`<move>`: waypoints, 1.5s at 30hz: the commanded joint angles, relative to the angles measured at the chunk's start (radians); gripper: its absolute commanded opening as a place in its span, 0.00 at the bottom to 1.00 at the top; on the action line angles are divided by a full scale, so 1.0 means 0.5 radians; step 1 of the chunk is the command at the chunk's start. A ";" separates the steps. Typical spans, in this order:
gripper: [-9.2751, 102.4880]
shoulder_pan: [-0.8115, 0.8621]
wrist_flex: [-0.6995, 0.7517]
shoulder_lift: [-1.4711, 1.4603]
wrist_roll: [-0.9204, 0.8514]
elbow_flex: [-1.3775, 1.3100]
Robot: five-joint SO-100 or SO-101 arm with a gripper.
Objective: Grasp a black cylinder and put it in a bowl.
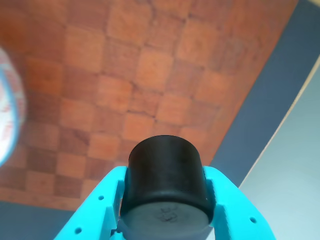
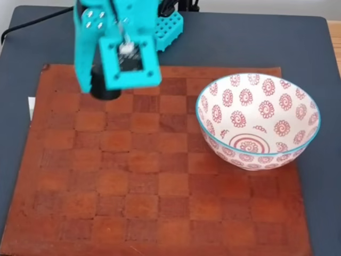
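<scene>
In the wrist view the black cylinder (image 1: 165,175) sits between my two teal fingers (image 1: 100,205), and my gripper (image 1: 165,202) is shut on it. Its flat closed end faces the camera. The checkered board lies blurred well beyond it, so the cylinder looks lifted. In the fixed view my gripper (image 2: 105,85) hangs over the board's far left corner, with the black cylinder (image 2: 105,88) showing under the teal wrist. The white bowl (image 2: 259,120) with red spiral flowers and a teal rim stands on the board's right side, far from the gripper. A blurred piece of the bowl (image 1: 7,107) shows at the wrist view's left edge.
The brown checkered wooden board (image 2: 154,176) lies on a dark grey table (image 2: 240,42). The arm's teal base (image 2: 168,24) stands at the table's far edge. A pale strip (image 1: 295,165) runs beyond the table's edge in the wrist view.
</scene>
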 commanded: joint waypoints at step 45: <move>0.22 -1.439 -1.089 0.528 0.948 1.043</move>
